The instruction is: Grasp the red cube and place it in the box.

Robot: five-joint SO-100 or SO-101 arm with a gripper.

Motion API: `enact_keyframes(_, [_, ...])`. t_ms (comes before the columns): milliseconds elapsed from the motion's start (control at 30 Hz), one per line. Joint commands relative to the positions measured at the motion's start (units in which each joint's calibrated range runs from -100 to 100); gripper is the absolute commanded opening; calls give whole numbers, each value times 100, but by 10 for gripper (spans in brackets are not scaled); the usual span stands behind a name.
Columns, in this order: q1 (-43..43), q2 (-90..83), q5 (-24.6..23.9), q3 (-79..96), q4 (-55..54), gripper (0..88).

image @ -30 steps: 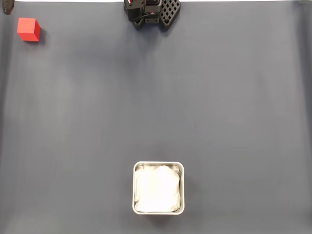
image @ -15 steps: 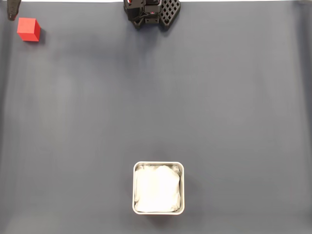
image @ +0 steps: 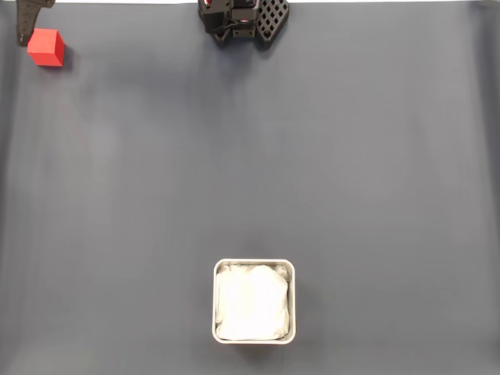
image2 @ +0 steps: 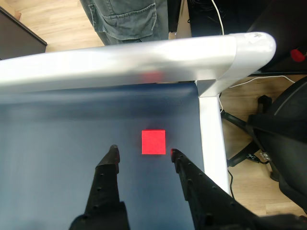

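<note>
In the fixed view, at the far left corner of the dark mat, we see a dark tip of the gripper coming in from the top edge, just beside the red cube. The cube sits flat on the mat, near its left edge. Moving right along the far edge, we find the arm's black base at about the middle. On the near side, slightly left of centre and well apart from the cube, stands the box, its silvery rim framing a white lining.

In the wrist view we look down between the two black fingers. The gripper is spread wide with nothing between its fingers. The red cube lies on the mat just beyond the fingertips, nearer the right finger, and we see no contact with either. Beyond it runs the table's pale metal edge rail. Farther off we see a person's grey trousers on a wooden floor, and at the right a black office chair.
</note>
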Motion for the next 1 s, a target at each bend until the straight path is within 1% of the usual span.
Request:
enact_keyframes(0, [129, -233, 68, 31, -174, 272])
enact_keyframes(600, [215, -172, 127, 661, -928, 321])
enact_keyframes(967, [215, -95, 166, 1017, -1321, 330])
